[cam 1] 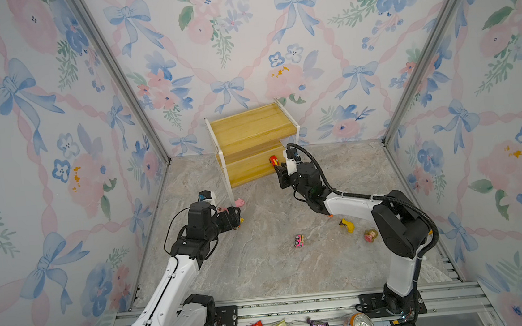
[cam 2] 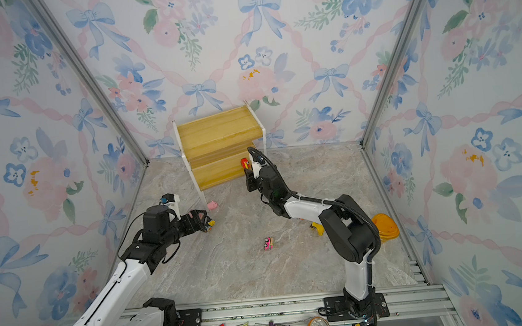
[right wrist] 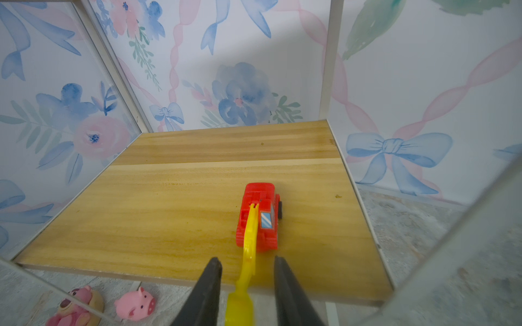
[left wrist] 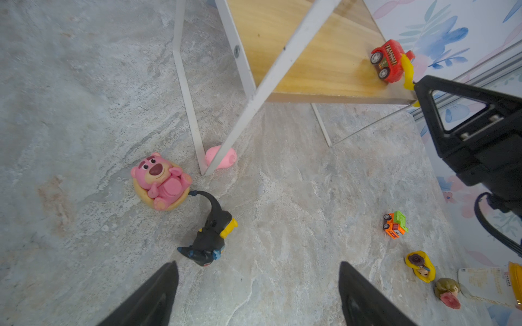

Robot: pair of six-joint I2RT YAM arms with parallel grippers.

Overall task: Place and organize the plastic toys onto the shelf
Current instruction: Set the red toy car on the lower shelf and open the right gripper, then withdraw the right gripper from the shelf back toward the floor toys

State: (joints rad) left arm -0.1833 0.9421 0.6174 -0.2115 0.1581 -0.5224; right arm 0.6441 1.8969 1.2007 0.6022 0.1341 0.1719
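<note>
We judge the job barely begun: one toy of eight is on the shelf. The small red plastic car (right wrist: pixel 260 217) sits on the lower board of the two-tier wooden shelf with the white metal frame (cam 1: pixel 250 126), at about five o'clock on that board in a top view. The upper board is bare. The car's yellow digger arm (right wrist: pixel 250 242) pokes out past the board's edge, between the fingers of the right hand (right wrist: pixel 245 262). These stand narrowly apart on either side of it, clamped on nothing.

Seven toys are left on the grey marbled bench (cam 1: pixel 263 276). The pink plastic pig (cam 1: pixel 240 202) lies against the shelf's front left leg, at seven o'clock of the shelf. Near it are the round pink bear figure (left wrist: pixel 161 180) and the black-and-yellow figure (left wrist: pixel 210 234), over which the left hand (left wrist: pixel 260 296) hovers, fingers wide apart and empty. The pink toy car (cam 1: pixel 298 240) lies near the bench's middle. The yellow-haired figure (cam 1: pixel 347 225) and the pink-dress doll (cam 1: pixel 370 235) lie toward four o'clock. The green-and-orange car (left wrist: pixel 395 225) shows in the left wrist view, near them.
</note>
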